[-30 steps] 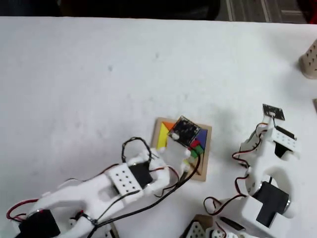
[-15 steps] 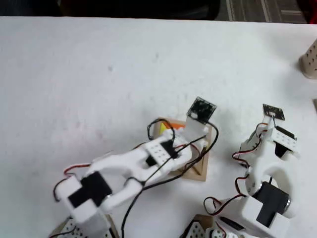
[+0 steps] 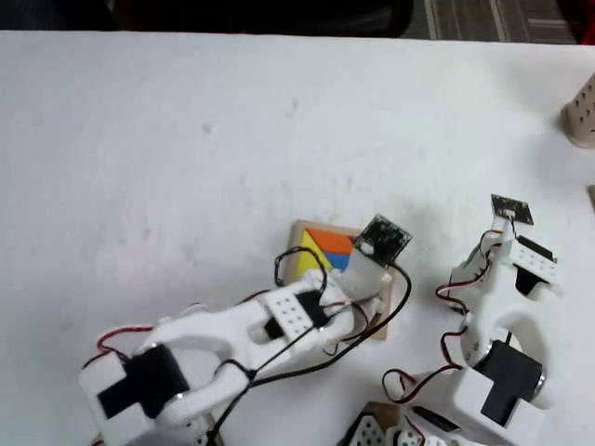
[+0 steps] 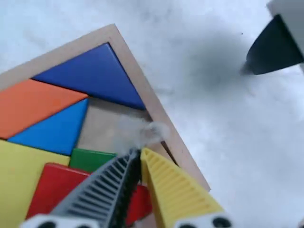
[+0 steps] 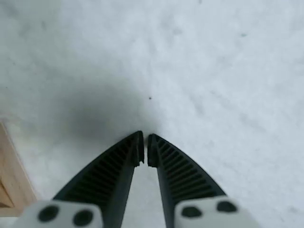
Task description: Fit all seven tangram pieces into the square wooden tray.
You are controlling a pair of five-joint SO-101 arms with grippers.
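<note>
The square wooden tray [image 4: 129, 59] holds a dark blue triangle [image 4: 95, 73], an orange piece [image 4: 33, 107], a light blue triangle [image 4: 52, 132], a yellow piece [image 4: 19, 171], a green piece [image 4: 90, 159] and a red piece [image 4: 57, 187]. A bare gap [image 4: 107, 130] lies between them near the tray's rim. My left gripper [image 4: 139, 153] hovers shut over that rim with nothing in it. In the high view the left arm [image 3: 279, 321] covers most of the tray [image 3: 299, 232]. My right gripper [image 5: 145, 145] is shut above bare table beside the tray's corner [image 5: 12, 175].
The right arm [image 3: 507, 279] stands folded to the right of the tray; one of its dark fingers [image 4: 273, 45] shows in the left wrist view. A pegged wooden block [image 3: 581, 116] sits at the far right edge. White table spreads behind and left.
The left arm swung over the tray; its wrist went toward the far right corner, then drew back a little, uncovering the yellow and orange pieces. The right arm stayed still.
</note>
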